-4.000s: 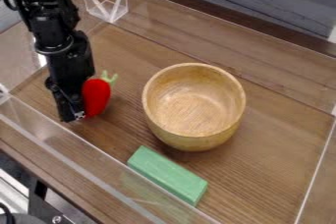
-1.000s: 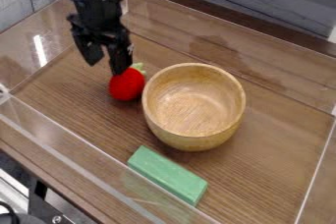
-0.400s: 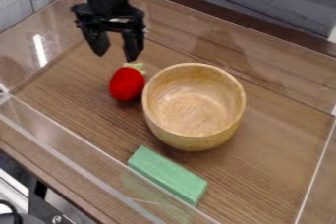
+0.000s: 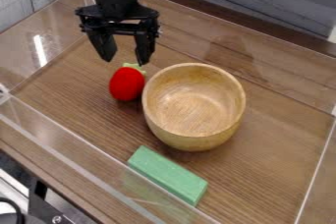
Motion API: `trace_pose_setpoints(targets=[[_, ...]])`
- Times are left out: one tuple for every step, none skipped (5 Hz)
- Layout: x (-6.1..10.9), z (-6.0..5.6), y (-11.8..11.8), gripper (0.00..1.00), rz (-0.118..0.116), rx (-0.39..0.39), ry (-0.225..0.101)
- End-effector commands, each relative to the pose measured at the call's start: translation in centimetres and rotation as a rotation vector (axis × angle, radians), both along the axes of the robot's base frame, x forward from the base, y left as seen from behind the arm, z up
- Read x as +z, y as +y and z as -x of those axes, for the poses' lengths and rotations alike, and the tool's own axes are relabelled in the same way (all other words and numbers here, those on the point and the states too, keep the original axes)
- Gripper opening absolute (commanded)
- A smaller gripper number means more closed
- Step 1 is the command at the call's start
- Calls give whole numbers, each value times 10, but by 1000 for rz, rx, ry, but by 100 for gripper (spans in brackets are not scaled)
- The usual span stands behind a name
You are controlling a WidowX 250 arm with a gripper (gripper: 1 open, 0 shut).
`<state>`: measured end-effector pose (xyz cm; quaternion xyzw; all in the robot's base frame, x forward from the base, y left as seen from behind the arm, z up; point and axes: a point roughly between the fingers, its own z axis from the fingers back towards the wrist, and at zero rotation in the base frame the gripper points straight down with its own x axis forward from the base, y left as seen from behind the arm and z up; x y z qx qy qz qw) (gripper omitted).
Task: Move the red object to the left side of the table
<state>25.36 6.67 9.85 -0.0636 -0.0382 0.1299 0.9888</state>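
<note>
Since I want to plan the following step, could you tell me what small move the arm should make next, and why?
Probably move the gripper right, toward the bowl's side of the red toy, without lowering it yet. Its jaws stand open and empty just above the toy, which lies free on the table, close against the wooden bowl. It needs a grip before it can be carried left.

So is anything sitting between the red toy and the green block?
No. In the camera view only bare table separates the red object from the green block.
</note>
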Motion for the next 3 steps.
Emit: trace_pose_setpoints(targets=[[10,-10,-12,100,-12,-52,-33],[12,-18,-23,100,-15,-122,-35],[13,-23,-30,100,-24,-191,-36]])
